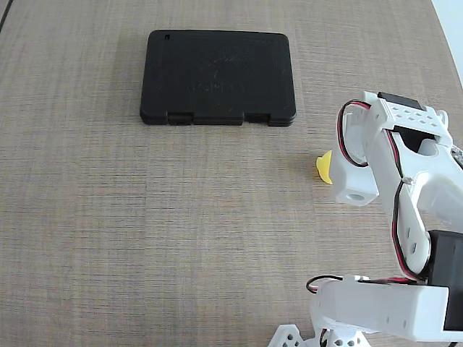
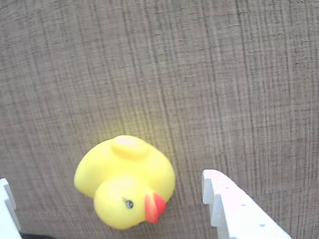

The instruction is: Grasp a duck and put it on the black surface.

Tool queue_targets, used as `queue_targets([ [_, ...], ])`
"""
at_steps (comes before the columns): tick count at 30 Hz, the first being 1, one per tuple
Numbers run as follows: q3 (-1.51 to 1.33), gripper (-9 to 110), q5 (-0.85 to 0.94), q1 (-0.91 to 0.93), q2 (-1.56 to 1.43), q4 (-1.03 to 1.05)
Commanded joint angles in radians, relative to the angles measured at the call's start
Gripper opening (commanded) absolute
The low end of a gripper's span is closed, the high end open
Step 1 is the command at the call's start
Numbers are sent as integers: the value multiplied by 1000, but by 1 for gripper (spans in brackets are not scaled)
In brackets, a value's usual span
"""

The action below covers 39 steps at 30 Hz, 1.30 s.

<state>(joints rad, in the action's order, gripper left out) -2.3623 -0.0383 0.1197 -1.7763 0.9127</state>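
The small yellow duck point(image 2: 124, 181) with an orange-red beak lies on the wood-grain table. In the wrist view it is between the two white fingers of my gripper point(image 2: 107, 179), which is open, with a gap between the duck and the right finger point(image 2: 229, 209). In the fixed view only a yellow sliver of the duck point(image 1: 324, 167) shows at the left edge of my white arm point(image 1: 405, 166), which hides the fingers. The black case point(image 1: 217, 76) lies flat at the upper middle, well away to the upper left of the duck, with nothing on it.
The wood-grain table point(image 1: 145, 231) fills the fixed view. My arm's base point(image 1: 383, 311) sits at the bottom right. A pale strip point(image 1: 452, 29) marks the table's right edge at the top right corner.
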Motion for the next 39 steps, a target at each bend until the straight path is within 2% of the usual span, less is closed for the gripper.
queue_targets([
  [1,48,39,-8,-3,32,-8],
  [10,51,38,-8,-8,41,-8],
  [21,51,9,-3,-54,34,-9],
  [26,51,1,3,-64,31,-9],
  [33,64,1,5,-61,28,-2],
  [39,296,1,5,-71,28,97],
])
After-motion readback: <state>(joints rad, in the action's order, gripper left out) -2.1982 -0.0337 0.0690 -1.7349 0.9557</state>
